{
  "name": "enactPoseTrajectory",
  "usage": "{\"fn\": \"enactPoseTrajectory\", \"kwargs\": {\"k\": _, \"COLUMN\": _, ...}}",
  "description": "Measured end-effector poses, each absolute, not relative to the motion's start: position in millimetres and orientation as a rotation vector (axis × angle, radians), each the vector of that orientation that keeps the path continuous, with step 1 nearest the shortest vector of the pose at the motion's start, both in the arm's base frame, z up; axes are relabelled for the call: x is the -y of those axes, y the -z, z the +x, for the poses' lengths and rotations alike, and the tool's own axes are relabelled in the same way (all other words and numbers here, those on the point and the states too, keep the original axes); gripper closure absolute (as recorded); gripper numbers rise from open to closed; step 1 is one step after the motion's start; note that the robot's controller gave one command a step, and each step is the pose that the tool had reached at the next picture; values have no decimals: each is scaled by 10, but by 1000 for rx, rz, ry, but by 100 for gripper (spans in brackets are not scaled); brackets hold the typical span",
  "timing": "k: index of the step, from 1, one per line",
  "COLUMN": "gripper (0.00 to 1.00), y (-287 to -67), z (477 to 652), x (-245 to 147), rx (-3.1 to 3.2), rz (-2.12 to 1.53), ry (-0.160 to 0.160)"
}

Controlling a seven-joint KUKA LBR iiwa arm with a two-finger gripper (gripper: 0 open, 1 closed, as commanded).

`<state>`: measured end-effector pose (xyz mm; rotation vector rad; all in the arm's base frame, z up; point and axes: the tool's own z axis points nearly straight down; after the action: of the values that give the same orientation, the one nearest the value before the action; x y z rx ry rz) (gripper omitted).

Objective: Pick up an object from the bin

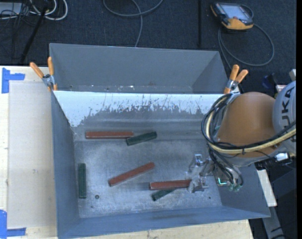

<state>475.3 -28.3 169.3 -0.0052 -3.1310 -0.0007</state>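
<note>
Down at the frame's lower right, our end effector [199,177] meets the right end of a red-brown bar [168,185]; a dark green bar [163,193] lies just below. Spread or pinching, we cannot tell.

The grey metal bin [136,76] carries six bars. At the back, a red-brown bar [109,134] meets a dark green bar [141,138]. A green bar [81,180] lies along the left wall and a tilted brown bar [131,174] lies mid-floor. At the front right, a reddish bar [169,185] touches a dark bar [163,193].
</note>
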Motion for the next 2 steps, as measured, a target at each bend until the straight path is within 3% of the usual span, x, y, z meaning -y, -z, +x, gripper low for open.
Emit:
{"fn": "enactPoseTrajectory", "kwargs": {"k": 1, "gripper": 100, "y": -1730, "z": 4772, "x": 280, "rx": 3139, "rz": 0, "ry": 0}}
{"fn": "enactPoseTrajectory", "kwargs": {"k": 2, "gripper": 100, "y": -1730, "z": 4772, "x": 281, "rx": 3139, "rz": 1, "ry": 0}}
